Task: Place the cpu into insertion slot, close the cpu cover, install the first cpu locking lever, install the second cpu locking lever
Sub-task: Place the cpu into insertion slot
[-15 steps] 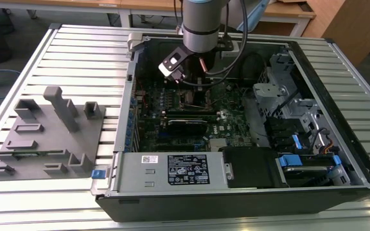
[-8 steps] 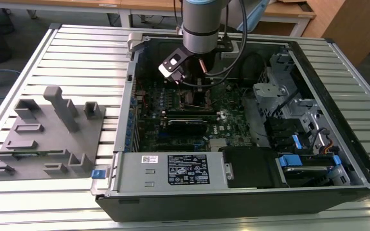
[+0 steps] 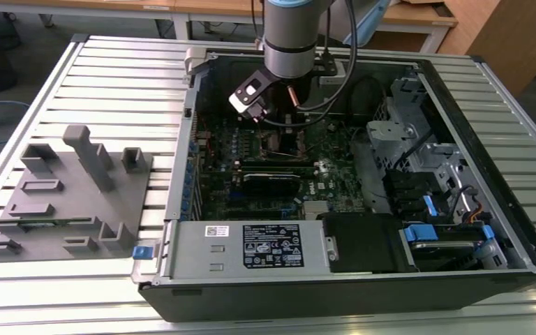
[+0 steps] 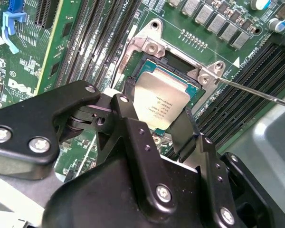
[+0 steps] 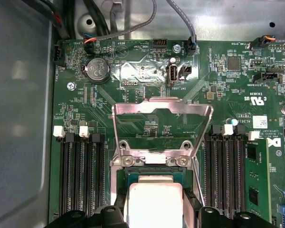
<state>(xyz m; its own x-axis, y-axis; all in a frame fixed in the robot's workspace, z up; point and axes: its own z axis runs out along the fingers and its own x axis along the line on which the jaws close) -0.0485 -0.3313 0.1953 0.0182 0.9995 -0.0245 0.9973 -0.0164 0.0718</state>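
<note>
Gripper (image 4: 157, 110) is down over the insertion slot (image 4: 154, 66), closed on the cpu (image 4: 161, 102). Black fingers (image 4: 185, 130) press two opposite edges of the chip, silvery top facing up. In both wrist views the cpu sits within the socket frame, its green substrate edge showing against the dark socket wall. Can't tell if it's fully seated.

The cpu cover (image 5: 162, 107) is open. It's swung up and back on the far side of the socket, hinged at two screws, with motherboard (image 5: 218, 85) visible through the cut-out.

One locking lever (image 4: 256, 92) isn't latched. The thin wire rod sticks out from the socket frame corner, angled over the memory slots (image 4: 237, 109). More memory slots (image 5: 80, 175) flank the socket on the other side.

In the exterior view the arm (image 3: 292, 35) comes down from the far side into the open computer case (image 3: 343, 296). The gripper is over the socket in the far half of the board. The case lies on a slatted metal table (image 3: 91, 70). A grey fixture (image 3: 72, 188) sits just beside the case on the exterior view's left.
</note>
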